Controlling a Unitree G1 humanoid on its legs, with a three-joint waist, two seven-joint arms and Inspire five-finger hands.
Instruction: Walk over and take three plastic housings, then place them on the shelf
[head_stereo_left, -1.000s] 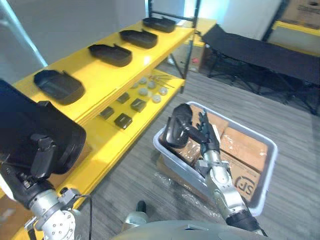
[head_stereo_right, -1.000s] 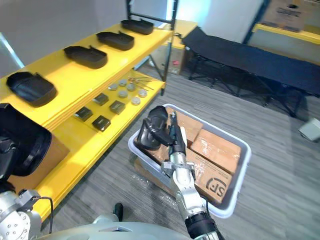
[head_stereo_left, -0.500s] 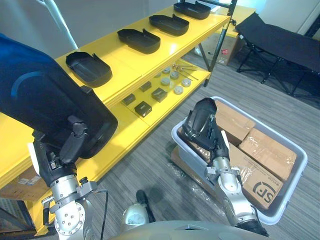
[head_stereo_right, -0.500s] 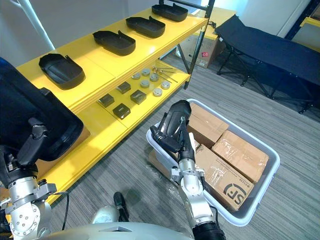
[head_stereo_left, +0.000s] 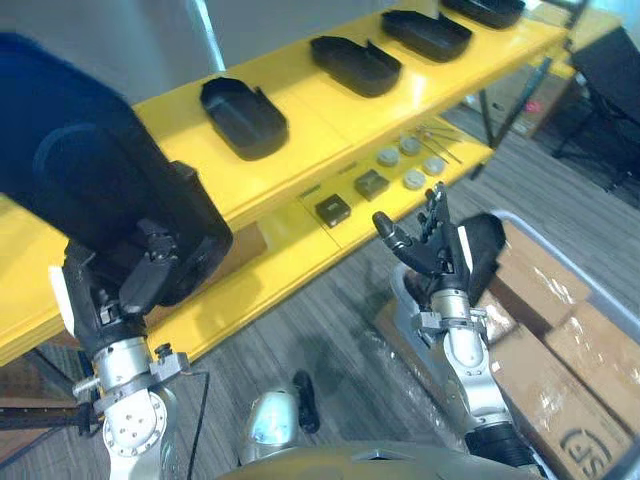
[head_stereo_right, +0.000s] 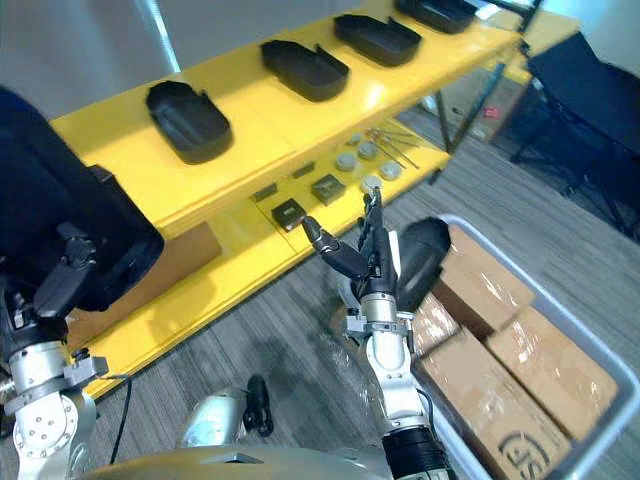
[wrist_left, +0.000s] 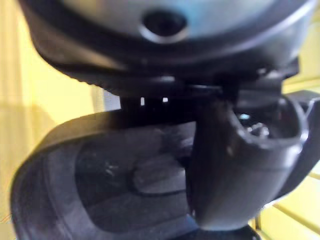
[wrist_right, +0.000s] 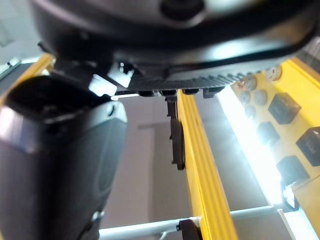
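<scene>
— While the left hand (head_stereo_left: 128, 290) sits closest to us at the lower left, look at what it carries: a big black plastic housing (head_stereo_left: 95, 190), with fingers and thumb curled round its rim. The wrist view looks straight into its hollow. I'd say it is held high to clear the shelf's front edge.

— And the right hand (head_stereo_left: 432, 248)?

— It's raised over the floor with its fingers straight and a little spread, thumb out to the side — gripping nothing. Just behind it a second housing (head_stereo_left: 488, 250) lies in the grey bin (head_stereo_right: 600, 432), at the corner nearest the shelf and beside the cardboard boxes (head_stereo_left: 560, 340). Whether the hand touches it, I cannot tell.

— So where does the task stand?

— One in hand, by my reckoning, and none of it set down yet. Further off is the yellow shelf (head_stereo_left: 310, 110). Small parts (head_stereo_left: 333, 208) lie on its lower board. Four housings (head_stereo_left: 243, 118) sit in a row along the top board, hollow side up and well apart — probably so each one lies flat. There's bare board at the near end, the likely spot for the held one.
</scene>
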